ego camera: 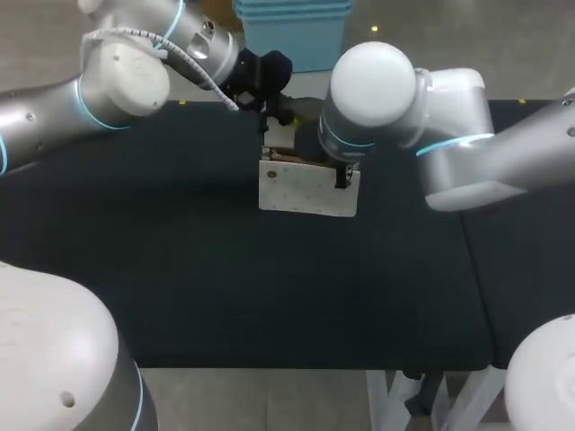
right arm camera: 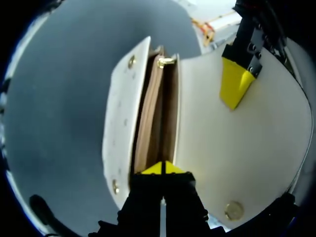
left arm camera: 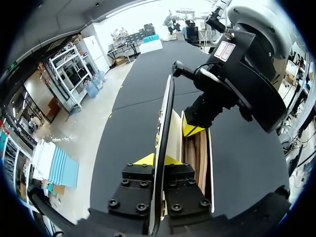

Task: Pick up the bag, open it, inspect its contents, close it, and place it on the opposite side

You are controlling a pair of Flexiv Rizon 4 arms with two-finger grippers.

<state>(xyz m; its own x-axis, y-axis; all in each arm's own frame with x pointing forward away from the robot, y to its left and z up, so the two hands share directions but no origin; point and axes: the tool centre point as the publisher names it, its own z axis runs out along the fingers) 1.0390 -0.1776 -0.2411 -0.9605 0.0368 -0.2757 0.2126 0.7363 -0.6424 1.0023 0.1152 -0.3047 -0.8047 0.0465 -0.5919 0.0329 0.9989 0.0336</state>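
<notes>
- On the table (ego camera: 180,287), toward its rear middle, the bag (ego camera: 305,189) was stood upright with its flap (right arm camera: 247,148) lifted back.
- The left gripper (left arm camera: 157,159) was clamped on the flap's edge, which was best drawn wider, slowly.
- The right gripper (right arm camera: 163,169) was pinched on the bag's end, to be held firm.

Black table (ego camera: 180,287) — matte dark top, seam near one end

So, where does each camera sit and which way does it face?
Head view: above, behind, facing down at table, bag, both arms.
Left wrist view: on left arm, along left gripper, over the open bag.
Right wrist view: on right arm, along right gripper, into the bag.
Wrist views share bag and both grippers.
</notes>
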